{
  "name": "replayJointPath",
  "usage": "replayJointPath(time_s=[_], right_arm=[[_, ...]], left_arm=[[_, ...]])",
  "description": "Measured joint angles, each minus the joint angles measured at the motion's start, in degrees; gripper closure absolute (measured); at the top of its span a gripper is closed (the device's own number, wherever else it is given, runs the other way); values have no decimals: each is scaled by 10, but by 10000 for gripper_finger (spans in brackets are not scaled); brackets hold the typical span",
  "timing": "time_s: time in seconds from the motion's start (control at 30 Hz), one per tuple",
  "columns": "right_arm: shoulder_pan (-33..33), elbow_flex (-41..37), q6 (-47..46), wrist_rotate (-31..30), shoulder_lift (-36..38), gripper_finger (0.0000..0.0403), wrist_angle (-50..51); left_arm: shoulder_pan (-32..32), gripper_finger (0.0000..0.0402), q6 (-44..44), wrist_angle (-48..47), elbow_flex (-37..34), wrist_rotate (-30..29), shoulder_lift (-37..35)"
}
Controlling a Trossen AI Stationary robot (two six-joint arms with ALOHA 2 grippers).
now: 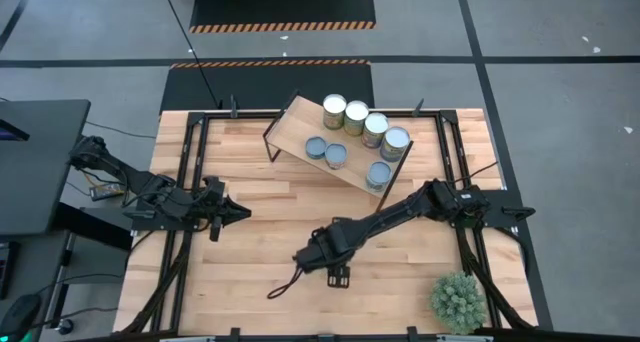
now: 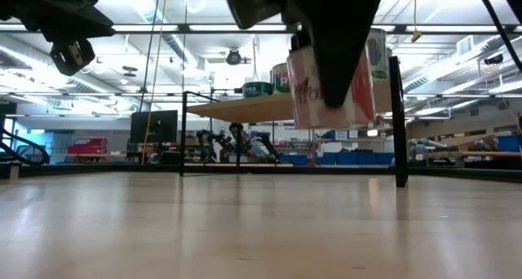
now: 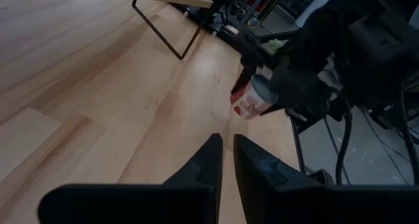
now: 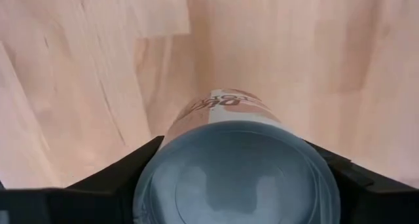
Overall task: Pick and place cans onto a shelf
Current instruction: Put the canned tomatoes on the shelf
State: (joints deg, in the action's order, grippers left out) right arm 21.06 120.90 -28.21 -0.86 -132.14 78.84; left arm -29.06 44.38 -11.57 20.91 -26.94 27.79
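The right gripper has its fingers closed around a red-labelled can, lifted clear of the table in front of the shelf. The next move, I judge, is carrying it up onto a free patch of board. Seven cans stand there already, this being the eighth; the left gripper waits shut and empty at the left.

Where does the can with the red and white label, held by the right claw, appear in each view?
High view: hidden under the right claw, lower centre.
Low view: the can hangs at upper centre-right, above the table.
Left wrist view: right of centre.
Right wrist view: lower centre.
Shared landmark: the shelf.
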Motion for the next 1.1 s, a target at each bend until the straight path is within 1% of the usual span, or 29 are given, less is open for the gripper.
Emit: replayJointPath(time_s=[0.1, 0.27, 0.43, 0.6, 0.7, 0.83, 0.9, 1.1], right_arm=[[-9, 24, 40, 0, 0, 109, 41], [-17, 53, 105, -12, 7, 108, 64], [-21, 52, 128, -51, 56, 109, 64], [-39, 51, 139, -55, 108, 108, 64], [-57, 51, 144, -55, 138, 108, 83], [-93, 51, 149, -51, 160, 105, 98], [-112, 51, 149, -42, 166, 103, 101], [-159, 50, 176, -37, 164, 104, 112]], left_arm=[[0, 359, 0, 0, 0, 0, 0], [0, 359, 0, 0, 0, 0, 0], [0, 359, 0, -2, 0, 0, 0], [0, 359, 0, -9, 0, -12, 0], [0, 359, -1, -9, 0, -25, 0], [0, 359, -1, -13, 0, -41, 0], [0, 359, -1, -13, 0, -46, 0], [0, 359, 0, -12, 0, -50, 0]])
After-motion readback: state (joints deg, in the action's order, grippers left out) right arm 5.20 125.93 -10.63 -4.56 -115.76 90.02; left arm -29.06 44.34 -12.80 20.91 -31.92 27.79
